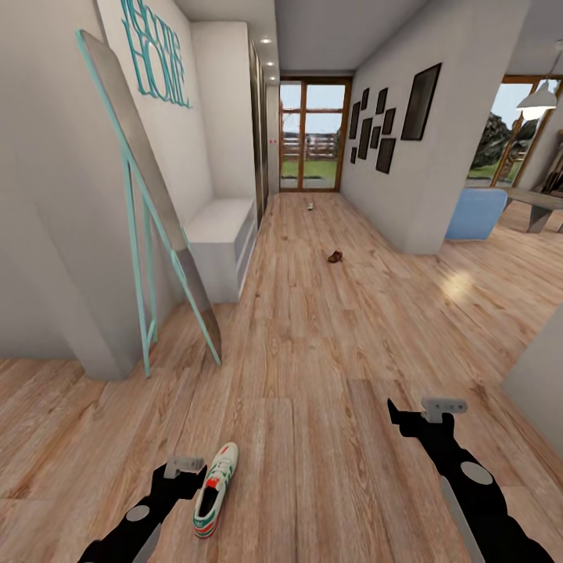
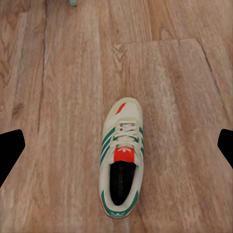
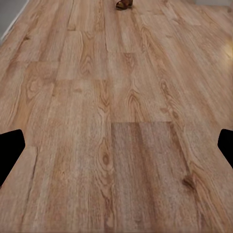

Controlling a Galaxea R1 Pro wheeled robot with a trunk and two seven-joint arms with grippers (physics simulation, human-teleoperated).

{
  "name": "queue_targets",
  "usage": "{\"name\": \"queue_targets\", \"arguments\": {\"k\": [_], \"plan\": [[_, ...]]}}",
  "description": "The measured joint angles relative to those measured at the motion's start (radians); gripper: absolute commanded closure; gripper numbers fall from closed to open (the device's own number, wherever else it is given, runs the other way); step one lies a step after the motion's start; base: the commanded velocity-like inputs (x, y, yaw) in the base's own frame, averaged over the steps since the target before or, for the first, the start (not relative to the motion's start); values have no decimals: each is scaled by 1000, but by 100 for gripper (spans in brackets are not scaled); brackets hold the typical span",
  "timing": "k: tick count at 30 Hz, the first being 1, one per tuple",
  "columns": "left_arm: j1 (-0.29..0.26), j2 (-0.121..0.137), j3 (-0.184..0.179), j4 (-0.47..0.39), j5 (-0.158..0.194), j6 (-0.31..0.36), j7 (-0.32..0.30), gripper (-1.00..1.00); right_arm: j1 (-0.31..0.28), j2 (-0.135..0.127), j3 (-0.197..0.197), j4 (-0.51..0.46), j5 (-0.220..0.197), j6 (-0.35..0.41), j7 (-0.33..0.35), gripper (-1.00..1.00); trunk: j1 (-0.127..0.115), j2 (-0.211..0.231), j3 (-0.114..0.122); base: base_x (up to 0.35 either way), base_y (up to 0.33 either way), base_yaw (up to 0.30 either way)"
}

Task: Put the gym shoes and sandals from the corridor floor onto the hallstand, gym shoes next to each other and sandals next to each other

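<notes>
One gym shoe, white with green stripes and a red-orange tongue patch, lies on the corridor floor close in front of me. My left gripper hovers just above it. In the left wrist view the gym shoe lies between the spread fingertips of the open left gripper. My right gripper is open over bare planks. A brown sandal lies farther down the corridor, and the right wrist view catches this sandal at its edge. The white hallstand stands against the left wall.
A mint-framed mirror leans on the left wall before the hallstand. A small pale object, too small to identify, lies near the glass door. A blue chair and a wall corner are at the right.
</notes>
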Motion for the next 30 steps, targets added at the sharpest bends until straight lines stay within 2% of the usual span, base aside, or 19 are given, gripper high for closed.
{"name": "queue_targets", "arguments": {"k": [30], "plan": [[0,-1,0,0,0,0,0,-100,0,0,-2,0,0,1,0,-100,115,-210,-138,0,0,0]]}}
